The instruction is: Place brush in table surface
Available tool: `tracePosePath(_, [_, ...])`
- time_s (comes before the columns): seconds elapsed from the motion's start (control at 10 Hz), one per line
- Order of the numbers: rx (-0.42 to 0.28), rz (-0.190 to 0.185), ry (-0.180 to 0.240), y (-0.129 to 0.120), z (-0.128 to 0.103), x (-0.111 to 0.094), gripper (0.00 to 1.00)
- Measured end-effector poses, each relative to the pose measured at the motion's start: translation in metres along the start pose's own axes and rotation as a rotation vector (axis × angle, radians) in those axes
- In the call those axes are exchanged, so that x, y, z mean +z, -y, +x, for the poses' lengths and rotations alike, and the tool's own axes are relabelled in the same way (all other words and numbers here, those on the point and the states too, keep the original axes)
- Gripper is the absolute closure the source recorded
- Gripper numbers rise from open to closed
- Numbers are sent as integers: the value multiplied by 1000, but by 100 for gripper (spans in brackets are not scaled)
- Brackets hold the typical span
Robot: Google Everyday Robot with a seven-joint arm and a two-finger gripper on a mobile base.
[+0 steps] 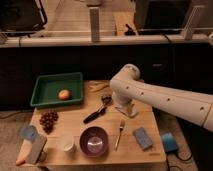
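On the table surface (pixel 70 125), brush (pixel 96 113) lying free, gripper fingers (pixel 124 108) well above, spread wide.

Robot lab: railed partition (pixel 60 39) behind a prop-strewn table surface (pixel 75 120)

1 brush (pixel 96 113), 1 fork (pixel 120 134), 1 bowl (pixel 82 141), 1 cup (pixel 66 144), 1 tray (pixel 56 76), 1 pincer (pixel 125 109) well above table surface.

My arm (pixel 165 97) reaches in from the right, bending down at the elbow over the table surface (pixel 72 122). My gripper (pixel 125 109) hangs well above its right half, jaws spread, empty.
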Motion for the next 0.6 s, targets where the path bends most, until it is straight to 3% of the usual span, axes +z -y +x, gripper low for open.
tracePosePath(0.6, [-33, 34, 35, 12, 7, 15, 20])
